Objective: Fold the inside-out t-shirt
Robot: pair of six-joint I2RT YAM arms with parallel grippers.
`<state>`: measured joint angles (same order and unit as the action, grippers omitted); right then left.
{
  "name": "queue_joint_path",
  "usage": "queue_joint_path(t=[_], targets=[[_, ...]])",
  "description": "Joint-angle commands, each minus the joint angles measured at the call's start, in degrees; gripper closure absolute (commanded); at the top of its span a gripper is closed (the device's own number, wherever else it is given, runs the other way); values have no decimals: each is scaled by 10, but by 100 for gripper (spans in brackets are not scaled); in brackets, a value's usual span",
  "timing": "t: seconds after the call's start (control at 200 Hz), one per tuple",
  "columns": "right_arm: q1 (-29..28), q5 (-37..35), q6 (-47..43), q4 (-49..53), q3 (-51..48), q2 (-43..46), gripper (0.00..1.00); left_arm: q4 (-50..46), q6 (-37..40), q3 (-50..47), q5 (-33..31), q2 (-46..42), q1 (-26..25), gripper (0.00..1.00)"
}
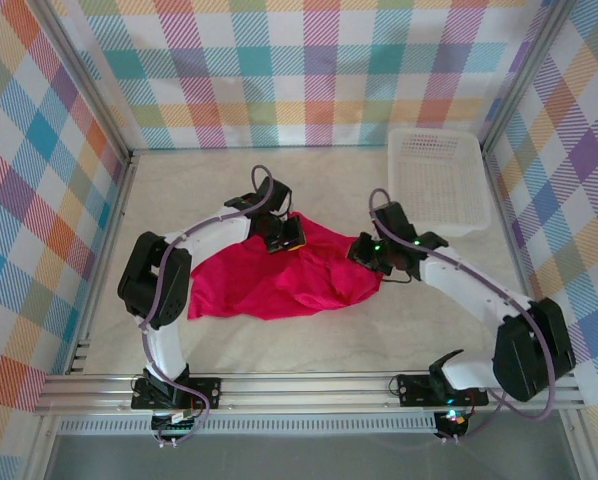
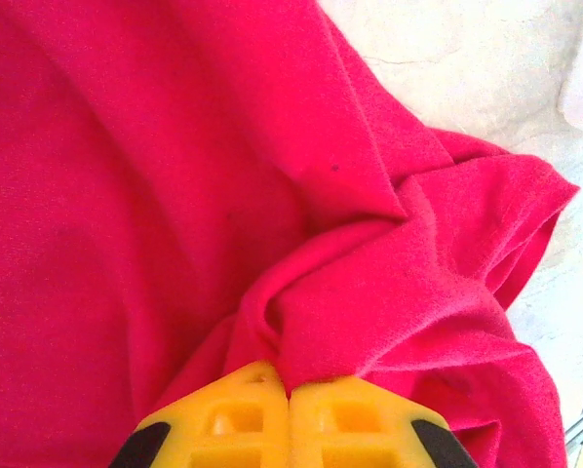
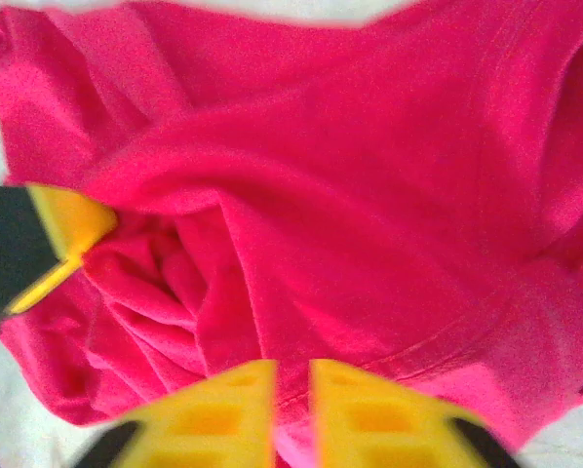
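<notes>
- Garment: the crimson-red soft fabric t-shirt [image 1: 279, 285] lies crumpled at the centre of the pale table [image 1: 379, 340].
- The left gripper [image 1: 282, 238], at the shirt's 12 o'clock edge, has its yellow fingers [image 2: 233, 419] pressed together, pinching a fabric fold.
- The right gripper [image 1: 372, 258] is at the shirt's 3 o'clock edge. Its fingertips [image 3: 213, 409] are narrowly parted over the cloth, and whether they hold it cannot be told.
- The white plastic lattice basket [image 1: 439, 180] stands at 2 o'clock.

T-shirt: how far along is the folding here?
Nothing looks folded: the t-shirt lies in a crumpled heap. In hand: the left fingers pinch a bunched ridge of cloth; the right fingers sit at its other side, grip unclear. Remaining: spreading it flat and every fold.
</notes>
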<state>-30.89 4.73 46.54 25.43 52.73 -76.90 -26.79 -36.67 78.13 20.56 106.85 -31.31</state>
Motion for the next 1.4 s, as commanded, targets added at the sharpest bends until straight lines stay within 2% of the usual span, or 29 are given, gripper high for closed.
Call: queue_joint_path(t=[0.0, 0.07, 0.19, 0.355, 0.405, 0.535, 0.595, 0.7, 0.83, 0.885, 0.98, 1.215, 1.395], targets=[[-34, 4, -25, -25, 42, -18, 63, 3, -1, -5, 7, -29, -7, 98], [-43, 3, -26, -24, 59, -53, 55, 3, -1, -6, 6, -32, -8, 98], [-45, -3, -19, -21, 78, -126, 53, -3, 1, -4, 2, -39, -9, 95], [-45, -1, 8, -47, 84, -197, 53, -33, 13, -7, -25, -69, -9, 79], [-44, -2, 15, -57, 87, -212, 57, -35, 14, -13, -27, -80, -9, 75], [-44, 6, 15, -60, 106, -229, 90, -16, 4, -50, -18, -104, -9, 73], [-45, 14, 11, -55, 111, -214, 100, 14, -10, -78, -9, -110, -13, 73], [-46, 15, 3, -36, 111, -163, 100, 59, -32, -112, 5, -96, -27, 73], [-46, 33, -6, -22, 106, -84, 100, 70, -34, -104, 7, -52, -36, 74], [-46, 40, -10, -12, 109, -54, 100, 60, -29, -95, -5, -36, -36, 80], [-45, 36, -20, 15, 116, 0, 100, 21, -12, -75, -43, -19, -33, 100], [-23, -5, -47, 54, 103, 108, 98, 0, 1, -101, -71, -33, -8, 100], [6, 3, -42, 45, 52, 104, 97, -9, 9, -111, -76, -48, -3, 100]])
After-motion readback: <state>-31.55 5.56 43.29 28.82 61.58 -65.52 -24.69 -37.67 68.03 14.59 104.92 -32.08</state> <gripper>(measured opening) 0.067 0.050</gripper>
